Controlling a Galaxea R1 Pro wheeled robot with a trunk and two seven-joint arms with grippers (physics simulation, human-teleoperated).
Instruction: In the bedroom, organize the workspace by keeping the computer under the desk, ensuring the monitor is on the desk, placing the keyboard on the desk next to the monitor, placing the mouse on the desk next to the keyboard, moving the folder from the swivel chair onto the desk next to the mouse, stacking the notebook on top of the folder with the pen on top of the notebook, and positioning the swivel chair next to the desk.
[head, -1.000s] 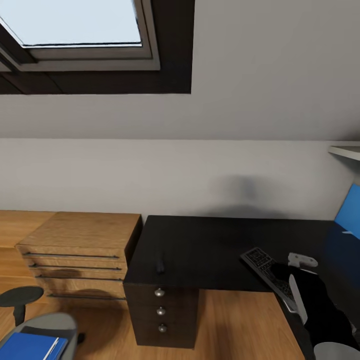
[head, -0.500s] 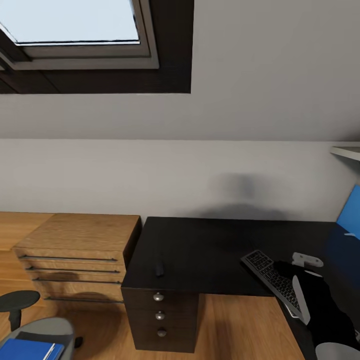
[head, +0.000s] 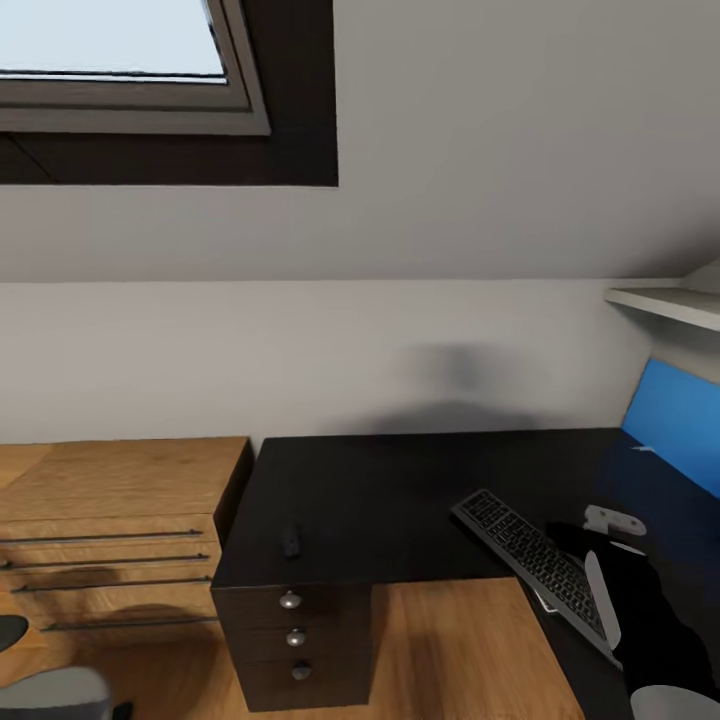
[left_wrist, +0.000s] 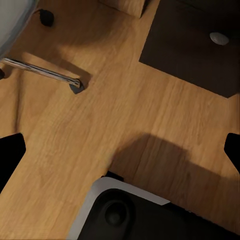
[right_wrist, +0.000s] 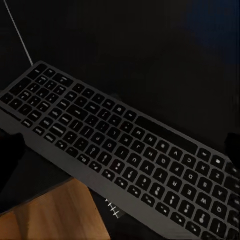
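Evidently the slim silver-grey keyboard with black keys (head: 535, 562) sits askew at the lower right, overhanging the glossy black desk's (head: 400, 500) edge beneath the right gripper (head: 612, 575), whose finger state I cannot tell; slide it fully on, squarely.

Wall (head: 430, 330): plain pale grey, sloped upper part | Skylight (head: 110, 40): upper left, dark surround, bright pane | Floor (left_wrist: 100, 125): light wood planks | Chest of drawers (head: 110, 530): light wood, thin dark handles | Shelf (head: 665, 303): white, upper right | Wall panel (head: 680, 415): blue
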